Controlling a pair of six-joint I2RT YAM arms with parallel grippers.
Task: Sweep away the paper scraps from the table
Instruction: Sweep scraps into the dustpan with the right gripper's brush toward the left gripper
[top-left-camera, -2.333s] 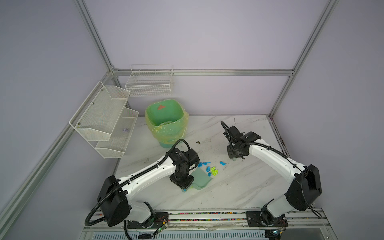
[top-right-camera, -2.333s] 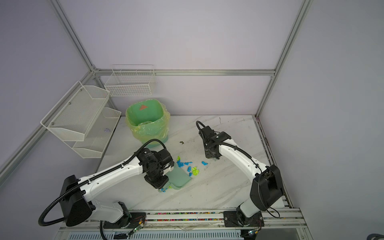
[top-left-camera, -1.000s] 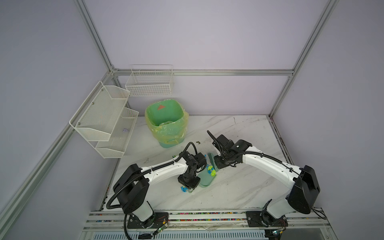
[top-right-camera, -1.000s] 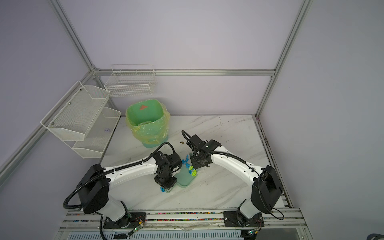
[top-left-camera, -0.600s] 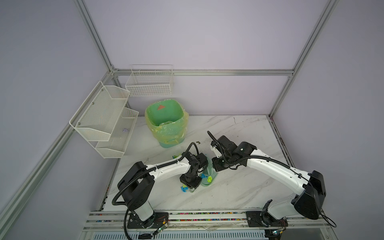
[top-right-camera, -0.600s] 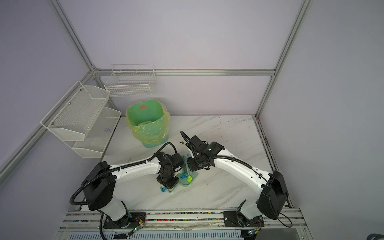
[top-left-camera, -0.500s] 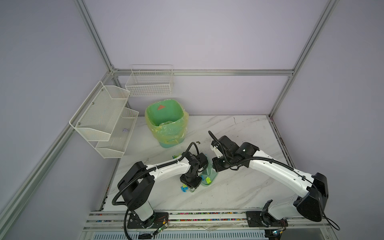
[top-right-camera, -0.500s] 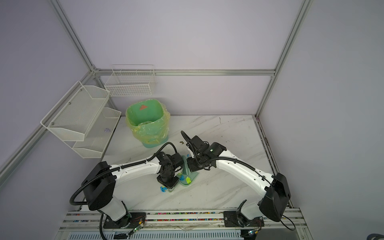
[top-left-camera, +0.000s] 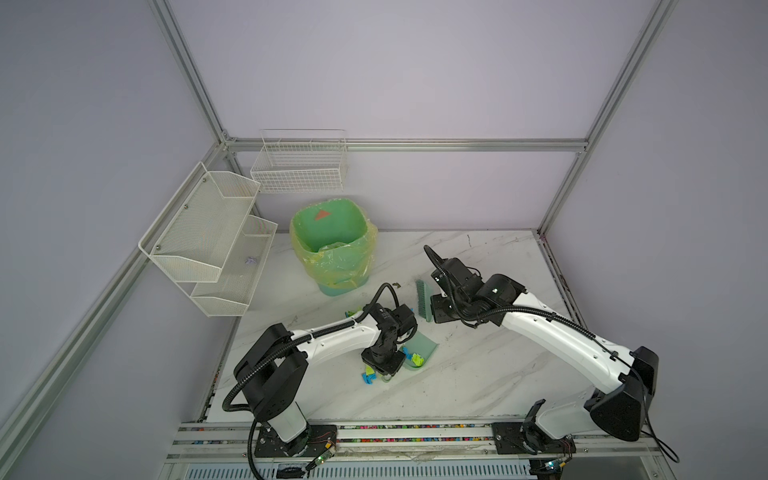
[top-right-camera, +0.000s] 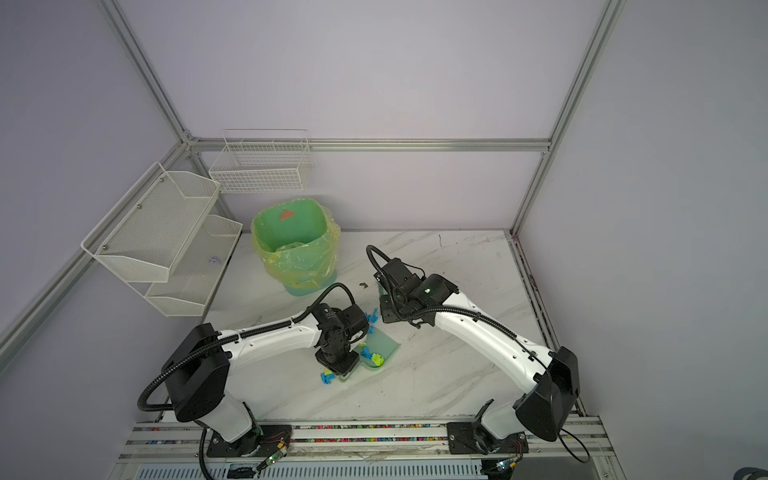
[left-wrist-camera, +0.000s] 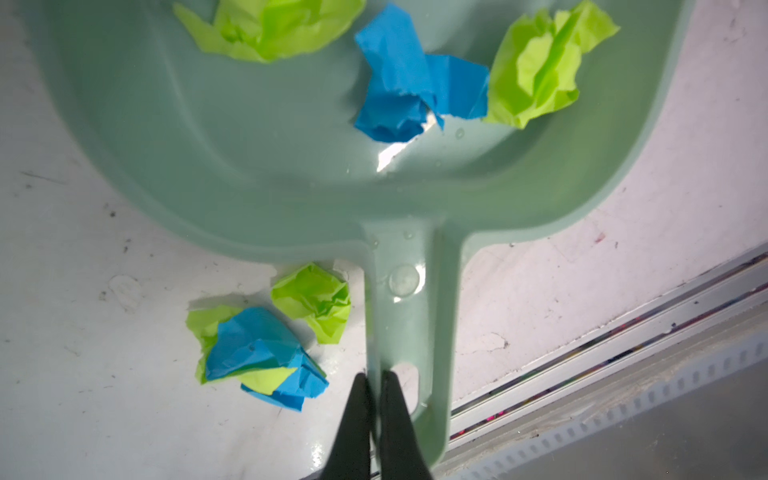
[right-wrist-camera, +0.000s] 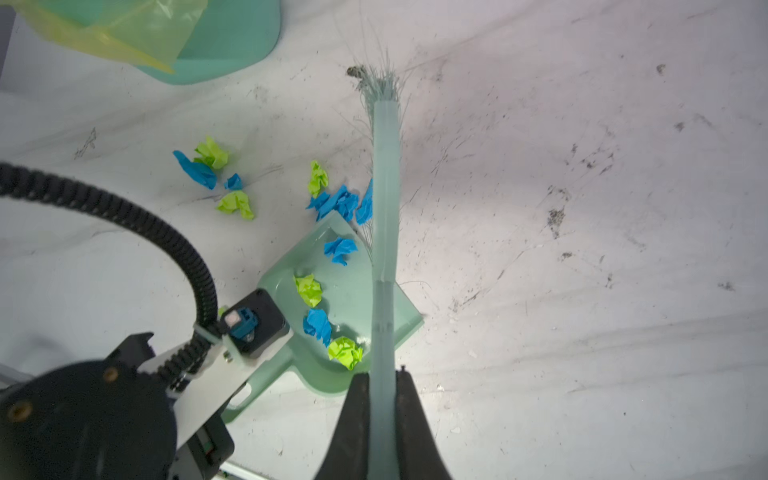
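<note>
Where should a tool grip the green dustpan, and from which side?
Grip the handle, approaching from behind the closed back wall of the dustpan. It is a narrow bar with a slotted end, thin enough to pinch, as the left tool does now, and leaves the open lip free for paper scraps.

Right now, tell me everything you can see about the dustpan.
The dustpan is pale green, glossy plastic: a shallow scoop with raised rim and a flat handle with a hanging slot. The left gripper is shut on one side of that slot. Four paper scraps, blue and yellow-green, lie inside; more lie on the table beside its handle and beyond its open lip.
</note>
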